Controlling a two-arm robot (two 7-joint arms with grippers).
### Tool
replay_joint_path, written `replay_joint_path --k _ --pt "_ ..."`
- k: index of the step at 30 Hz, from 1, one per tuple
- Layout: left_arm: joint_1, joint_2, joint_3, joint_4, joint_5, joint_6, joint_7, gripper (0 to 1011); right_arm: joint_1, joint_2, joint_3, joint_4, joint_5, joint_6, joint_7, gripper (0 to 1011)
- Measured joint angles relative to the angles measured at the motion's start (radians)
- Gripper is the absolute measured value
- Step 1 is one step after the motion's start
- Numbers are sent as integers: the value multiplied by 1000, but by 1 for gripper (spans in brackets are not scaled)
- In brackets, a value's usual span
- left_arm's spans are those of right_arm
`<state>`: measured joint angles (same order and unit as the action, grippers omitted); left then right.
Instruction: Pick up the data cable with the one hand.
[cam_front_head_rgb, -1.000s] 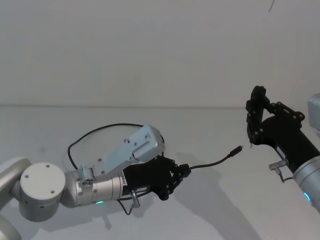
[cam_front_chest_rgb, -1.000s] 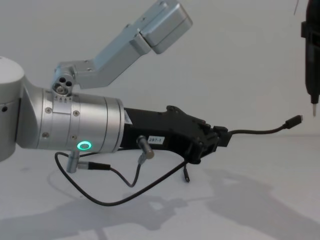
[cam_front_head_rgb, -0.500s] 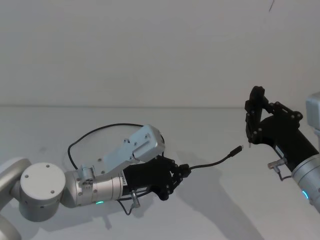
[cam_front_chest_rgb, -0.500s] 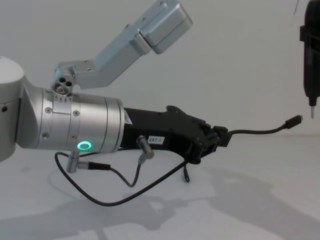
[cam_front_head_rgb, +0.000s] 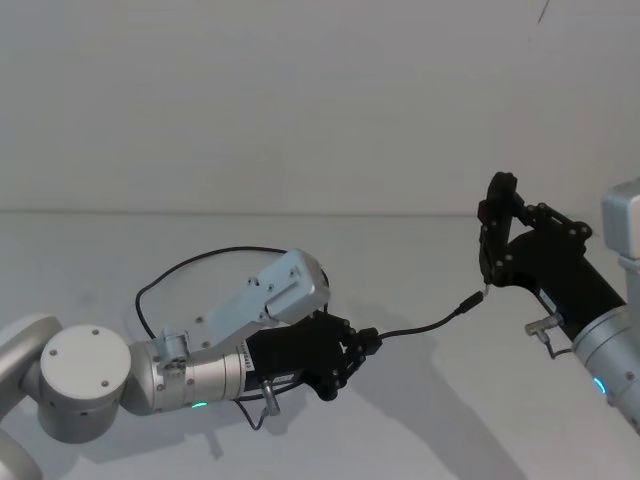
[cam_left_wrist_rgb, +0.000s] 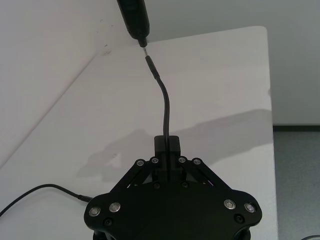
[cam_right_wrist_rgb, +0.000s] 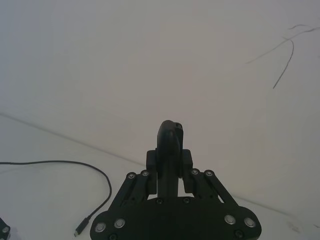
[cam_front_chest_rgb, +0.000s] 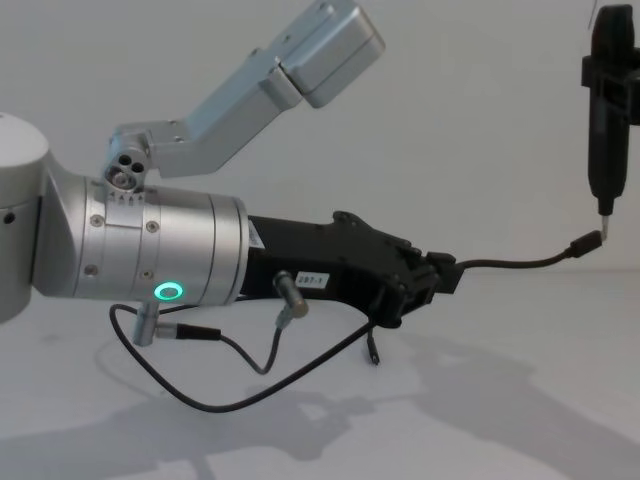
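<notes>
Data cable clamped in left hand above the worktop, free plug raised toward the right, just beneath right hand, fingers around a black tool; remaining length looped behind on worktop.

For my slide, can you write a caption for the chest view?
Left hand shut on the data cable, holding its plug out just under the right hand above the white table.
</notes>
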<state>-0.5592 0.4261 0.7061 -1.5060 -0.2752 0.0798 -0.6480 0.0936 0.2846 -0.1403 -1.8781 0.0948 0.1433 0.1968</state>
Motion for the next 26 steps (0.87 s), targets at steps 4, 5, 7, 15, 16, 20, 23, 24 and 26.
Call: replay_joint_path --k 4,5,7,15,16,20,23,24,26 --pt "0 0 0 0 0 0 0 34 2 -1 0 1 -2 -1 4 279" --pt "0 0 0 0 0 0 0 34 2 -2 0 1 -2 -1 5 279" --pt "0 0 0 0 0 0 0 34 2 -2 1 1 -4 -1 8 279" --pt "0 0 0 0 0 0 0 34 2 -3 3 0 -9 0 11 279" --pt "0 0 0 0 0 0 0 34 2 -3 3 -1 -9 1 12 279" --pt "0 0 0 0 0 0 0 34 2 -3 3 -2 -11 1 13 279" --pt "0 0 0 0 0 0 0 34 2 -3 4 -2 -12 1 14 279" --pt "0 0 0 0 0 0 0 34 2 -3 4 -2 -12 1 14 279" --pt "0 0 0 0 0 0 0 34 2 -3 4 -2 -13 1 15 279"
